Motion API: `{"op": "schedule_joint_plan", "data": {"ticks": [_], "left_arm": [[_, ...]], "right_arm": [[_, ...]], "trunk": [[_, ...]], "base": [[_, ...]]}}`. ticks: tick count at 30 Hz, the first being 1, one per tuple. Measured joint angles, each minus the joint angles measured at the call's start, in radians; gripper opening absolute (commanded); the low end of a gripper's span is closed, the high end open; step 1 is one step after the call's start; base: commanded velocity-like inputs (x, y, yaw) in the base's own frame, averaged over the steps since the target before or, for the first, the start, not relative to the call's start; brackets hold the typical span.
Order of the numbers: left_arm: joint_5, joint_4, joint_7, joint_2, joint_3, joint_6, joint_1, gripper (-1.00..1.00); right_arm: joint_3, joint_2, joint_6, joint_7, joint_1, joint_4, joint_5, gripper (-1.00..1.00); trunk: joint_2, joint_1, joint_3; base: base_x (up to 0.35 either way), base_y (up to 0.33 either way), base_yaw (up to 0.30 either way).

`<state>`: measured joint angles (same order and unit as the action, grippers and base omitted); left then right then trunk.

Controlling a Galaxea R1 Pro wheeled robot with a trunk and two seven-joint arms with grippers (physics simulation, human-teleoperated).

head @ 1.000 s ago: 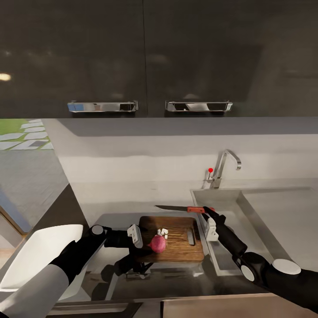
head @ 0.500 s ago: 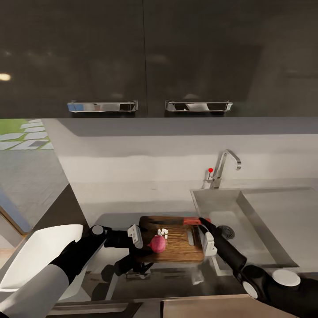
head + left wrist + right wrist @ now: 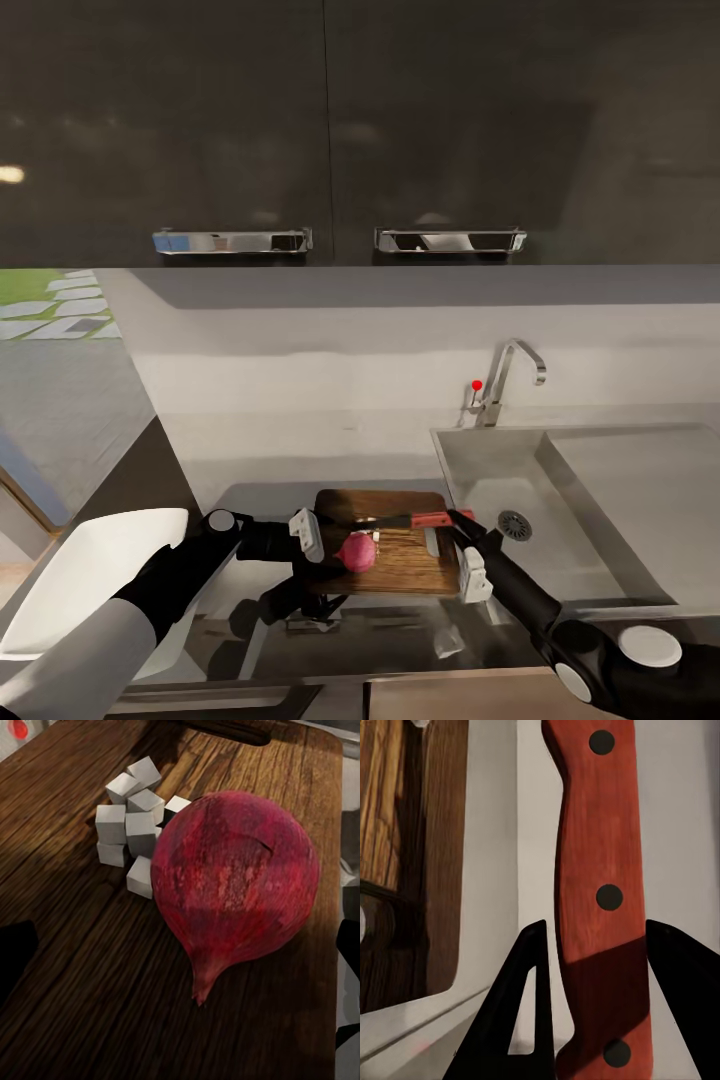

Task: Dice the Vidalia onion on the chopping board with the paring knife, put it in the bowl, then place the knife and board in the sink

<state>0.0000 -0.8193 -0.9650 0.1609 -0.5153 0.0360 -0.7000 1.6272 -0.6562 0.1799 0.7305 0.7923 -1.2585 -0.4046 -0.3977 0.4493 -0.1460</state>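
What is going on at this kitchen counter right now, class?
A two-armed robot is dicing an onion. The right gripper holds the paring knife by its red handle, with the blade lying across the chopping board just behind the red onion. The left gripper sits at the board's left end, close beside the onion, though its grip is unclear. A few small white cubes already lie on the board next to the mostly whole onion. The sink is to the right.
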Motion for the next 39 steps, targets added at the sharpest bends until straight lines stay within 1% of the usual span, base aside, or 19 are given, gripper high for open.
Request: {"op": "schedule_joint_plan", "data": {"ticks": [4,5,8,11,12,18,22,35,39], "left_arm": [[0.0,0.001,0.001,-0.002,0.0,0.0,0.0,1.0],[0.0,0.002,0.004,-0.015,0.0,0.0,0.0,1.0],[0.0,0.005,0.01,-0.032,0.003,0.001,0.0,1.0],[0.001,0.006,0.029,-0.04,0.008,0.002,0.0,1.0],[0.001,0.007,0.049,-0.041,0.013,0.003,0.0,1.0],[0.001,0.008,0.093,-0.043,0.015,0.003,0.0,1.0],[0.001,0.008,0.101,-0.043,0.016,0.003,0.0,1.0],[0.001,0.007,0.104,-0.041,0.016,0.003,0.0,1.0],[0.0,0.004,0.093,-0.036,0.014,0.002,0.0,1.0]], "right_arm": [[-0.007,0.0,0.0,0.003,0.0,0.0,0.0,-1.0],[-0.02,0.0,-0.001,0.003,0.0,0.0,0.0,-1.0],[-0.039,-0.001,-0.002,0.003,0.0,0.0,0.0,-1.0],[-0.046,-0.003,-0.002,0.005,0.0,0.0,0.0,-1.0],[-0.047,-0.008,-0.003,0.01,0.0,0.0,0.0,-1.0],[-0.048,-0.013,-0.003,0.041,0.0,-0.006,-0.001,-1.0],[-0.048,-0.014,-0.003,0.044,0.0,-0.006,-0.001,-1.0],[-0.047,-0.015,-0.003,0.043,0.0,-0.007,0.0,-1.0],[-0.044,-0.015,-0.001,0.042,0.0,-0.006,0.001,-1.0]], "trunk": [[0.0,0.0,0.0],[0.0,0.0,0.0],[0.0,0.0,0.0],[0.0,0.0,0.0],[0.0,0.0,0.0],[0.0,0.0,0.0],[0.0,0.0,0.0],[0.0,0.0,0.0],[0.0,0.0,0.0]], "base": [[0.0,0.0,0.0],[0.0,0.0,0.0],[0.0,0.0,0.0],[0.0,0.0,0.0],[0.0,0.0,0.0],[0.0,0.0,0.0],[0.0,0.0,0.0],[0.0,0.0,0.0],[0.0,0.0,0.0]]}}
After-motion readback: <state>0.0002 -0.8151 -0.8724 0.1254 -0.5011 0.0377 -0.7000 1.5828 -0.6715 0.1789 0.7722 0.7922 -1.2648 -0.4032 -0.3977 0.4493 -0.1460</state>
